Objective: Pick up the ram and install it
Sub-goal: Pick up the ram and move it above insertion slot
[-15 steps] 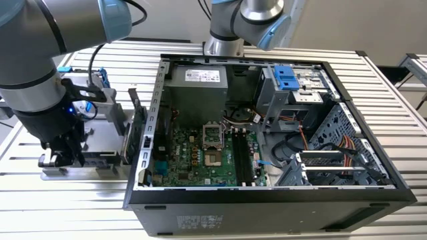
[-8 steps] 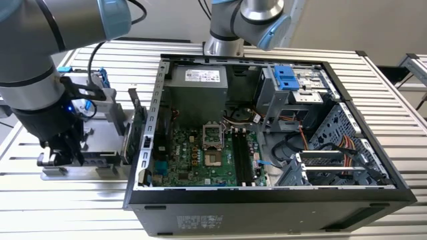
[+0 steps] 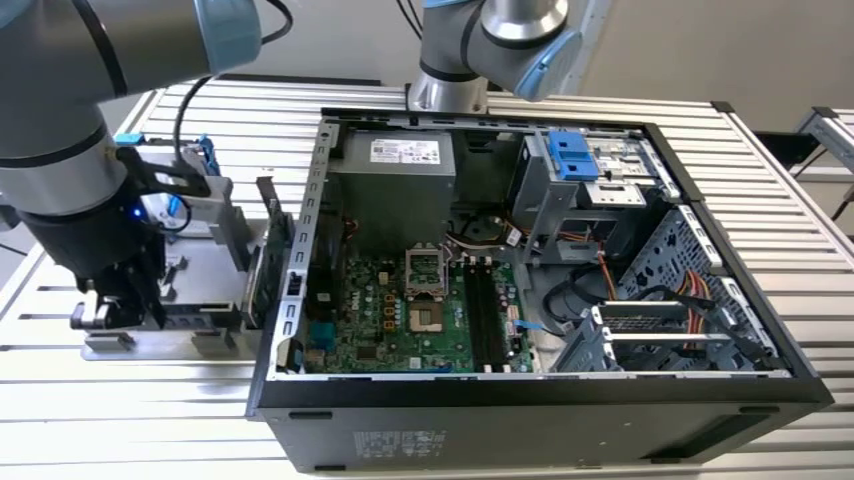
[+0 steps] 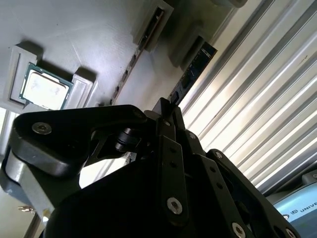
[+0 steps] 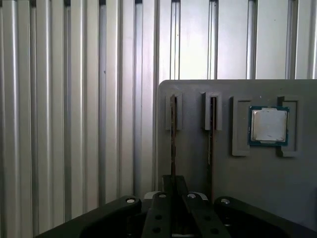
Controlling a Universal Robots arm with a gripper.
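Pinching narrow on the ram (image 5: 173, 124), the gripper (image 5: 173, 187) holds it edge-up in the grey holder (image 5: 193, 158); we judge it light, stiff, fragile, best gripped by bare board edges, not chips.

Open PC case (image 3: 534, 430) sits on a slatted table (image 3: 134, 420), motherboard (image 3: 400, 320) inside it (green one), grey tray (image 5: 257, 188) holding a CPU chip (image 5: 268, 126) just beside the case.

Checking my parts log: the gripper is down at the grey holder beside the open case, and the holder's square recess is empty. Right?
Not empty. The first wrist view shows a processor chip seated in the grey holder's square recess. The gripper is indeed at that holder, beside the open case.
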